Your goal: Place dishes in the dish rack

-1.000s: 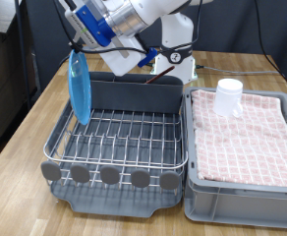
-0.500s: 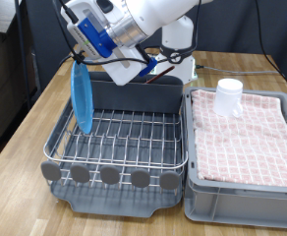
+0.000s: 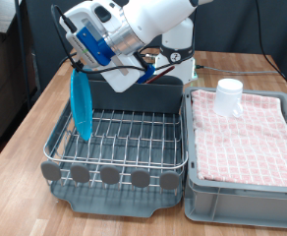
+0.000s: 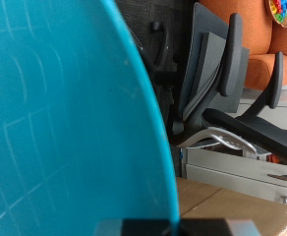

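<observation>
My gripper (image 3: 78, 68) is shut on the top edge of the round light-blue plate (image 3: 82, 104) and holds it upright on edge. The plate hangs over the exterior view's left side of the silver wire dish rack (image 3: 134, 138), with its lower edge down at the wires. In the wrist view the plate (image 4: 55, 118) fills most of the picture. The white mug (image 3: 229, 96) stands on the red-checked cloth at the exterior view's right. The wooden spoon is in the rack's tall grey compartment.
A grey crate (image 3: 244, 202) lined with the checked cloth (image 3: 252, 133) sits right beside the rack. The rack's tall grey compartment (image 3: 143, 95) is at its far edge and round grey discs (image 3: 109, 175) line its near edge. Office chairs (image 4: 222, 79) show in the wrist view.
The arm has lowered the plate and shifted it slightly towards the exterior view's bottom; its lower edge now reaches the rack wires. The mug has not moved.
</observation>
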`<state>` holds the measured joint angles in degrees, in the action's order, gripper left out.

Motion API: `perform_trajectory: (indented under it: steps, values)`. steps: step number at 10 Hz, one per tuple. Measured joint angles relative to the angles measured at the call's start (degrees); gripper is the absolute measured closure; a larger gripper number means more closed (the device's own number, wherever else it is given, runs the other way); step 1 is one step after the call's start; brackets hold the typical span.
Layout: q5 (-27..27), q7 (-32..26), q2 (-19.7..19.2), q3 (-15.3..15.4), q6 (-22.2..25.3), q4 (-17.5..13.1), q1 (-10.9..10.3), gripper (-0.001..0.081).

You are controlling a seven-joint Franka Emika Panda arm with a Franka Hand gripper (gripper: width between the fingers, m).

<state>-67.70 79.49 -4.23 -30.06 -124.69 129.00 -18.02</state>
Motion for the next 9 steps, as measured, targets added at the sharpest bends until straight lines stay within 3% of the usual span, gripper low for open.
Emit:
perform_trajectory:
  steps: [9]
  values:
    - [-0.85, 1.94, -1.22, -0.68, -2.64, 1.09, 0.00, 0.0790]
